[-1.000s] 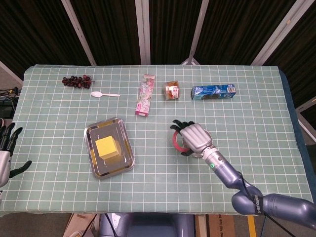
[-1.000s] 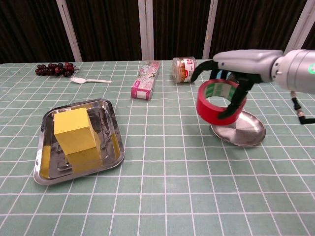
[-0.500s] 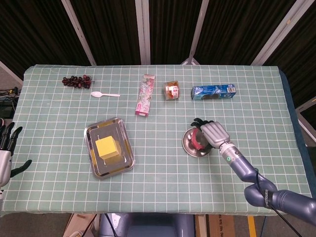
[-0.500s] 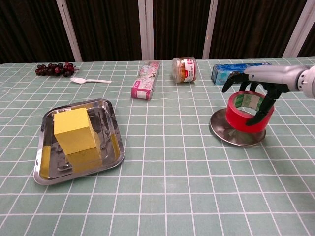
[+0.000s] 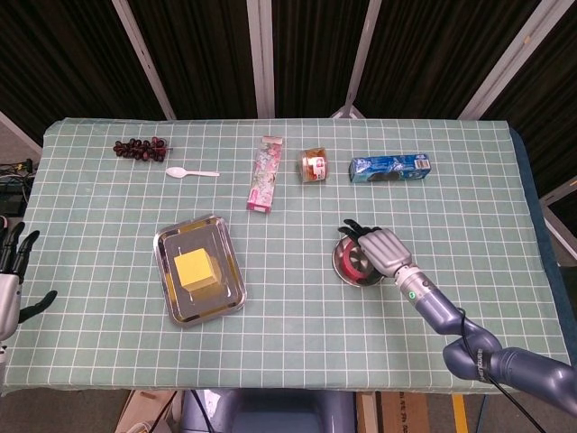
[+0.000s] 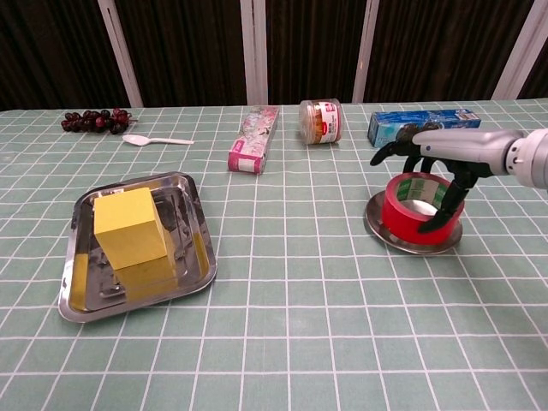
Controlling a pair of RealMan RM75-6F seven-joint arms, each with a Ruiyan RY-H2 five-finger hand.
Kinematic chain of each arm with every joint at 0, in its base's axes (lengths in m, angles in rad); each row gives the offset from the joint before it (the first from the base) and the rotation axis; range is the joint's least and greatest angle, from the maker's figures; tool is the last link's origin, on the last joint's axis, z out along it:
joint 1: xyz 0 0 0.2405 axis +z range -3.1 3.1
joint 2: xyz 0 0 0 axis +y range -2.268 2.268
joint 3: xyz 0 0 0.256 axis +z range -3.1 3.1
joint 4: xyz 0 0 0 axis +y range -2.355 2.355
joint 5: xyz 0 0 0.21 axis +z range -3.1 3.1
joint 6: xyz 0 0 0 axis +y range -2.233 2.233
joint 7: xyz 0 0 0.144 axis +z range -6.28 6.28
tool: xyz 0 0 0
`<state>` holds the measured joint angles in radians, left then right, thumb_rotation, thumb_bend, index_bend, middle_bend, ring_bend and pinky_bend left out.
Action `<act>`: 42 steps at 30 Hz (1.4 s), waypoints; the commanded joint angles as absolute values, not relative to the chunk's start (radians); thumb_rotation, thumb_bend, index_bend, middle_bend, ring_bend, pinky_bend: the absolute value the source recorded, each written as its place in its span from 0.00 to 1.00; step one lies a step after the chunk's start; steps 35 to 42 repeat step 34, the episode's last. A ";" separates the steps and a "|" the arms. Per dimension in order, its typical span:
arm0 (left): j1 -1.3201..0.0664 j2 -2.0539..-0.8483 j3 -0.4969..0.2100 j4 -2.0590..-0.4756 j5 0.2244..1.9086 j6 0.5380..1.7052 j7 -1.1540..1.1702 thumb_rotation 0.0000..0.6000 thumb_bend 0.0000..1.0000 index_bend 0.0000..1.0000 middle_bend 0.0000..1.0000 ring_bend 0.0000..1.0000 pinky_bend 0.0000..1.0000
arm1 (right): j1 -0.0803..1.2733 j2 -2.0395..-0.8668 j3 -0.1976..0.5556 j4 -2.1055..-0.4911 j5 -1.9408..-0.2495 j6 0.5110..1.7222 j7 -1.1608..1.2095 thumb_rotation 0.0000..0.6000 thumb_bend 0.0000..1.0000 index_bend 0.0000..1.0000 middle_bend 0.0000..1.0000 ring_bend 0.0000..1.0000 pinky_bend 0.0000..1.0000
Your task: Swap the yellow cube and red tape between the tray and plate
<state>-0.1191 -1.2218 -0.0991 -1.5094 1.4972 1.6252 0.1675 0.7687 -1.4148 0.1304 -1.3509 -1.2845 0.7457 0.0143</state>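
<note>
At the far left edge of the head view the left hand (image 5: 13, 271) hangs off the table, its fingers straight and apart with nothing in them. Next comes the tray (image 6: 192, 224), with the yellow cube (image 6: 128, 226) standing upright inside it. Behind, along the far side of the table, lie grapes (image 6: 94, 120), a white spoon (image 6: 157, 139), a pink box (image 6: 254, 138), a jar (image 6: 320, 121) and a blue box (image 6: 411, 124). To the right, the red tape (image 6: 409, 211) sits on the plate (image 6: 387, 235). The right arm reaches in from the right, forearm nearly level, and the right hand (image 6: 438, 159) arches over the roll, fingers curled down around its rim. They have let go of it, though contact is hard to rule out.
</note>
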 commanded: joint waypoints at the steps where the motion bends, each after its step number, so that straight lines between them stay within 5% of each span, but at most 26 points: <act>1: -0.118 -1.222 -0.101 -1.509 1.495 1.625 0.167 1.00 0.05 0.11 0.00 0.00 0.00 | 0.767 -1.421 0.133 -1.346 -1.274 0.748 0.013 1.00 0.08 0.06 0.01 0.12 0.21; 10: -0.116 -1.218 -0.102 -1.515 1.497 1.618 0.157 1.00 0.05 0.11 0.00 0.00 0.00 | 0.754 -1.343 0.128 -1.436 -1.285 0.758 0.024 1.00 0.06 0.05 0.00 0.08 0.13; 18: -0.112 -1.196 -0.083 -1.553 1.462 1.558 0.176 1.00 0.05 0.11 0.00 0.00 0.00 | 0.463 -1.184 0.110 -1.639 -1.359 1.319 -0.155 1.00 0.05 0.05 0.00 0.09 0.09; 25: -0.096 -1.169 -0.048 -1.628 1.466 1.534 0.192 1.00 0.05 0.11 0.00 0.00 0.00 | 0.223 -1.154 -0.051 -1.646 -1.470 1.548 -0.107 1.00 0.05 0.05 0.00 0.03 0.00; 42: -0.076 -1.170 -0.027 -1.646 1.483 1.543 0.201 1.00 0.05 0.10 0.00 0.00 0.00 | 0.147 -1.179 -0.064 -1.607 -1.533 1.633 -0.213 1.00 0.05 0.05 0.00 0.01 0.00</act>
